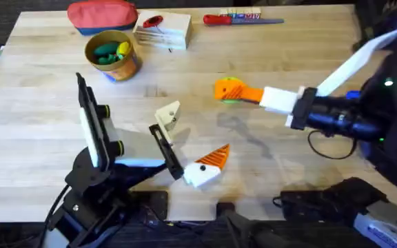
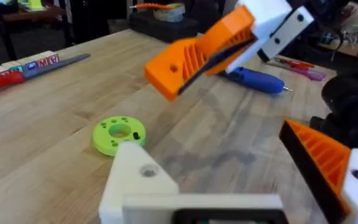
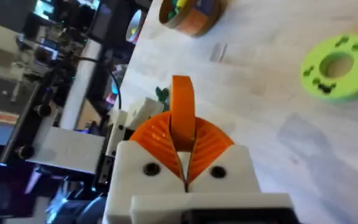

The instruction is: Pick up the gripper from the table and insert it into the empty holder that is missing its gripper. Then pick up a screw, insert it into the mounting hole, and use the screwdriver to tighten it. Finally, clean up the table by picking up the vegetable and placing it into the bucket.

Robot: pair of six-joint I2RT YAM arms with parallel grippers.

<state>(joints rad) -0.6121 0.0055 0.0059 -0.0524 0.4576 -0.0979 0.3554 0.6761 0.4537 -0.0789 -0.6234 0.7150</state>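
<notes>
At the table's middle, right pincer (image 1: 229,89): closed on the loose orange gripper (image 3: 182,102), which stands edge-up, nipped between its two orange ribbed pads (image 3: 211,142); the tip hangs above the wood.
Under that tip: a green disc (image 2: 118,134) lies flat on the table, peeping out at 6 o'clock of the pincer in the overhead view.
Left pincer (image 1: 193,136): at about 7 o'clock of the right one, spread wide with nothing between its fingers.
Holder (image 2: 135,182): the bare white block on the left pincer's far finger, apart from the held gripper, which hangs higher and further out.
Mounting hole (image 2: 148,170): a dark round hole on the holder's upper face, nothing in it.
Other left finger: carries a white block with an orange wedge tip (image 1: 215,157).
Screwdriver (image 2: 253,79): the blue one lies on its side on the table beyond the right pincer, seen from the left wrist, untouched.
Bucket (image 1: 126,67): at 10 o'clock of the right pincer, well apart, upright, with green and yellow pieces inside.
Red pouch (image 1: 102,15): just behind the bucket, at the far edge.
Small box (image 1: 164,33): beside the pouch, a red item on top.
Red-handled file (image 1: 242,19): at 12 o'clock, along the far edge.
</notes>
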